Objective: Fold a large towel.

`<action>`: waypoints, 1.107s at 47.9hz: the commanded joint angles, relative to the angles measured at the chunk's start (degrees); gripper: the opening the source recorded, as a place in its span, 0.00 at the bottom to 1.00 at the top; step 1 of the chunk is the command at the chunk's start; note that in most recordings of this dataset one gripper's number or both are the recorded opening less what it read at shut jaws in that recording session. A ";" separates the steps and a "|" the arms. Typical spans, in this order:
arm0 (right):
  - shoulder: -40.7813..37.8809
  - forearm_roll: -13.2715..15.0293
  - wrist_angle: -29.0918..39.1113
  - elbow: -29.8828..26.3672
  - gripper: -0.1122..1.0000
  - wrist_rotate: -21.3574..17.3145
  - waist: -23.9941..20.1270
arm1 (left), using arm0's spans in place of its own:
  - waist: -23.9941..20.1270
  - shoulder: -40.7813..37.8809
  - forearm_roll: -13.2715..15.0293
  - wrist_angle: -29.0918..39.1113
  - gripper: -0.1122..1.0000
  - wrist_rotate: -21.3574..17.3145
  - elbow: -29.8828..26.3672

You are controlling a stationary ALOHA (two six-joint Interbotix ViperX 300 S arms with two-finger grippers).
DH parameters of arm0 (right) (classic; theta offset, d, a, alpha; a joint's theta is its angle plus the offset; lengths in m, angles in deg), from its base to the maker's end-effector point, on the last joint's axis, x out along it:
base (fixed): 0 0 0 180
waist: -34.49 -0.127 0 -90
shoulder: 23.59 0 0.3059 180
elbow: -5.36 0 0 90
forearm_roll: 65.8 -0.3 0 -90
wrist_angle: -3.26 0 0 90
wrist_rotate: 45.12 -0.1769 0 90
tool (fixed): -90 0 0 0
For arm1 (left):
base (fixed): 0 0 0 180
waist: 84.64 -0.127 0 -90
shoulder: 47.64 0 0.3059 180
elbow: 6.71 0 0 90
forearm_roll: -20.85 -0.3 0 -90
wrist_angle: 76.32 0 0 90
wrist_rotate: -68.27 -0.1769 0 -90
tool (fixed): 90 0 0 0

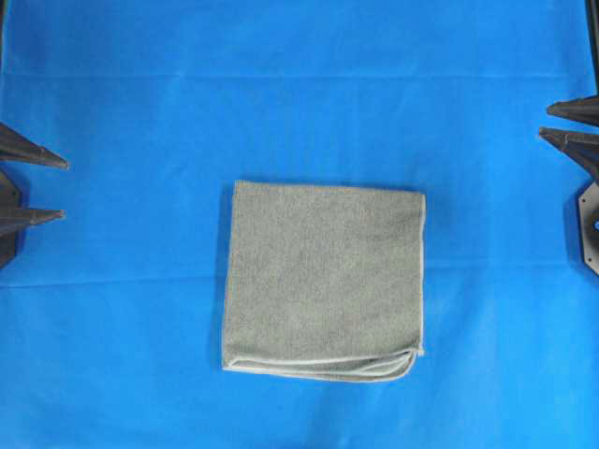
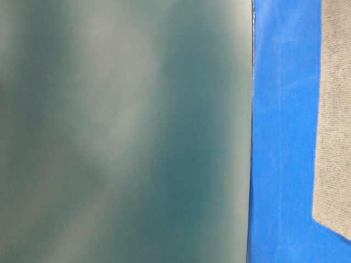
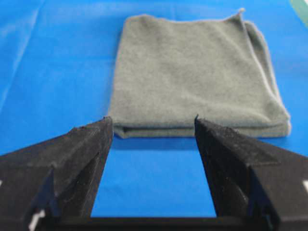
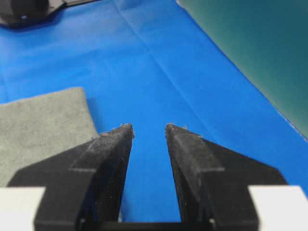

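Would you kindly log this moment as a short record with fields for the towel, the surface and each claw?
towel: towel, grey-green, folded into a near-square, layered edges showing along its near side in the overhead view
surface: blue sheet, towel lying flat on it
left claw: left claw, jaws apart, empty, short of the towel
right claw: right claw, jaws apart, empty, over bare sheet beside the towel
contact: neither claw touches the towel

Both grippers, left point(image 3: 154, 126) and right point(image 4: 149, 130), have matte black wedge fingers (rough, gritty-looking texture) tapering to points.
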 commanded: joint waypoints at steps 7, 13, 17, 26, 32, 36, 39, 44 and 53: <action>-1.05 0.53 -2.11 -0.53 0.47 -0.09 -0.09 | -0.18 -0.44 0.09 -0.26 0.69 0.09 -0.44; -1.41 0.44 -2.55 -0.35 0.47 -0.18 0.00 | -0.26 -0.35 0.09 -0.26 0.69 0.09 -0.35; -1.49 0.53 -3.16 -0.26 0.47 -0.26 -0.09 | -0.26 -0.35 0.09 -0.26 0.69 0.09 -0.18; -1.76 0.26 -5.62 -0.09 0.47 -0.26 0.00 | -0.35 -0.35 0.09 -0.09 0.69 0.26 0.00; -1.93 0.00 -5.98 0.00 0.47 -0.35 -0.09 | -1.23 -0.44 0.09 0.09 0.69 0.97 0.18; -2.02 0.00 -5.98 0.00 0.47 -0.35 0.00 | -1.93 -0.44 0.09 0.09 0.69 1.23 0.35; -2.02 0.00 -5.98 0.00 0.47 -0.35 0.00 | -2.02 -0.44 0.09 0.09 0.69 1.32 0.35; -2.02 -0.26 -5.98 0.00 0.47 -0.35 -0.09 | -2.11 -0.53 0.09 0.09 0.69 1.32 0.44; -2.11 -0.35 -6.06 0.00 0.47 -0.35 -0.09 | -2.11 -0.53 0.09 0.09 0.69 1.32 0.44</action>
